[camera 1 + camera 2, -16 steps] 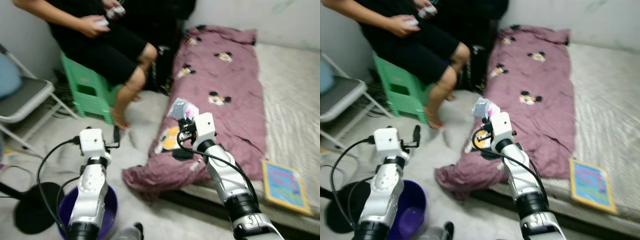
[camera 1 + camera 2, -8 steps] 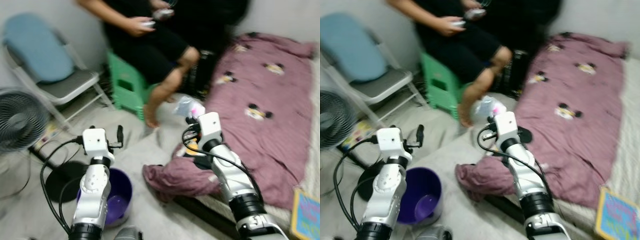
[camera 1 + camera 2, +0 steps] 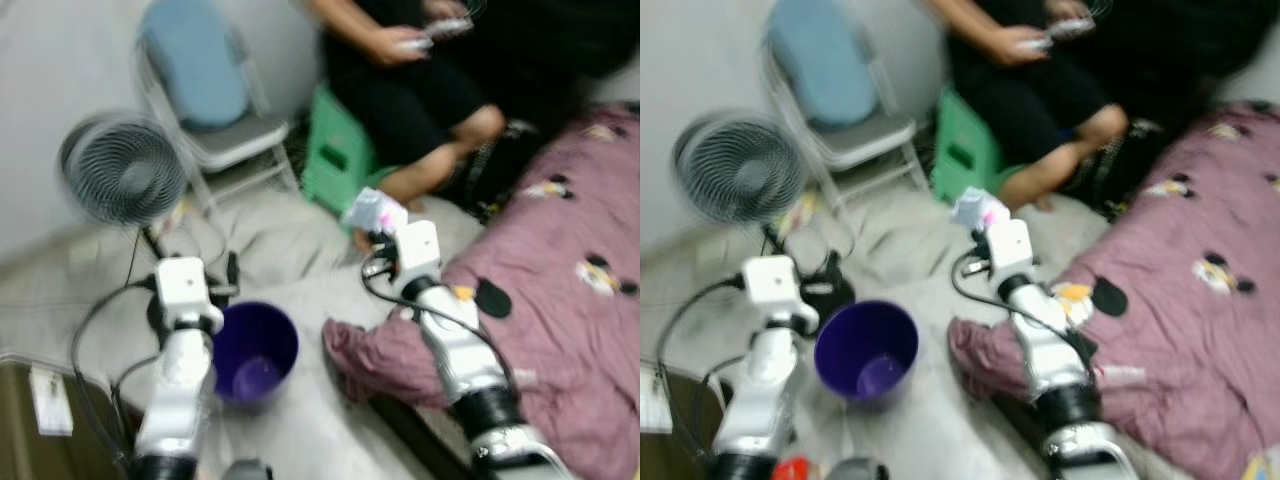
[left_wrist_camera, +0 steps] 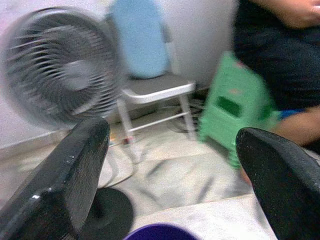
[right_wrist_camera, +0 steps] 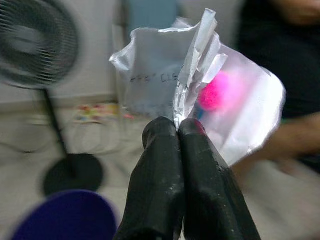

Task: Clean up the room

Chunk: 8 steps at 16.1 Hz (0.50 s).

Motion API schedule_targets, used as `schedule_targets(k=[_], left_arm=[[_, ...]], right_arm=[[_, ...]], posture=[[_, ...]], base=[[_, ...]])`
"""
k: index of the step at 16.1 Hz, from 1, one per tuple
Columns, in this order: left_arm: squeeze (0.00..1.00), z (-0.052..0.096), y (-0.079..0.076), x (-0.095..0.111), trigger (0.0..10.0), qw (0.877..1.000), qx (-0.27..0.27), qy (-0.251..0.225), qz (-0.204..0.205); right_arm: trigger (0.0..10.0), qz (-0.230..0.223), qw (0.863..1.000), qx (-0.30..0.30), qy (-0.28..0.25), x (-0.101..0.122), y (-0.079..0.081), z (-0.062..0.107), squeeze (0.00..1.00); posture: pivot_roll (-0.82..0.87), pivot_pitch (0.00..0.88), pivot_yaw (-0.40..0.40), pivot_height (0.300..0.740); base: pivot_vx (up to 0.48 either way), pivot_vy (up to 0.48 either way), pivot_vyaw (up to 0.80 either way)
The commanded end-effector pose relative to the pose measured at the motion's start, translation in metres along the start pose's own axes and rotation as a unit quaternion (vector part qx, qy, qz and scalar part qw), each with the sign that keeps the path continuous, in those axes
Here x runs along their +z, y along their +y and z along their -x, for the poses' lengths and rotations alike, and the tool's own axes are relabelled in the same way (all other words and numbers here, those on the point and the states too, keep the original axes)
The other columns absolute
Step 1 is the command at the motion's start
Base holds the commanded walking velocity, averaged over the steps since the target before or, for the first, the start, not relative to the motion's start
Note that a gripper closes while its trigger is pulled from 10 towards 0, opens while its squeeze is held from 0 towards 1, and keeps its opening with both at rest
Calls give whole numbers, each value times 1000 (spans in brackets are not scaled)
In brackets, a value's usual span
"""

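Light: even, soft indoor brightness; shadows faint.
Blur: motion smear across both eye views, strongest at edges.
Wrist views: fingers sharp, backgrounds soft.

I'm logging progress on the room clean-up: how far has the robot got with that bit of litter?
Picked up: the right end effector is shut on the silvery wrapper, held in the air. Not yet binned: the purple bin sits on the floor beside the left end effector, which is open and holds nothing. Left: carry the wrapper over the bin and drop it.
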<state>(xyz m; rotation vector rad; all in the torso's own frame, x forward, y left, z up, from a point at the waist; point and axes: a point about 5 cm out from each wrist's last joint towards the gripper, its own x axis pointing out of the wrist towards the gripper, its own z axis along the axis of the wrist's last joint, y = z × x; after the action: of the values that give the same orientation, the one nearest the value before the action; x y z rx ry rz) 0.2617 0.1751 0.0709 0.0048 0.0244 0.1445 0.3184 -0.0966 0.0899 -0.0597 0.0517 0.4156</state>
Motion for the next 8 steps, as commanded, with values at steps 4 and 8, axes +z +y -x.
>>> schedule_targets(k=[4,8], left_arm=[[0,10,9,2,10000,1000,26,-2,-3],[0,13,12,3,10000,1000,30,2,-3]], right_arm=[[10000,-1,1000,18,1,3,3,-5,0],[10000,-1,1000,25,1,2,7,-7,0]], posture=[[80,0,-49,740],[80,0,-46,740]], base=[[0,0,0],[0,0,0]])
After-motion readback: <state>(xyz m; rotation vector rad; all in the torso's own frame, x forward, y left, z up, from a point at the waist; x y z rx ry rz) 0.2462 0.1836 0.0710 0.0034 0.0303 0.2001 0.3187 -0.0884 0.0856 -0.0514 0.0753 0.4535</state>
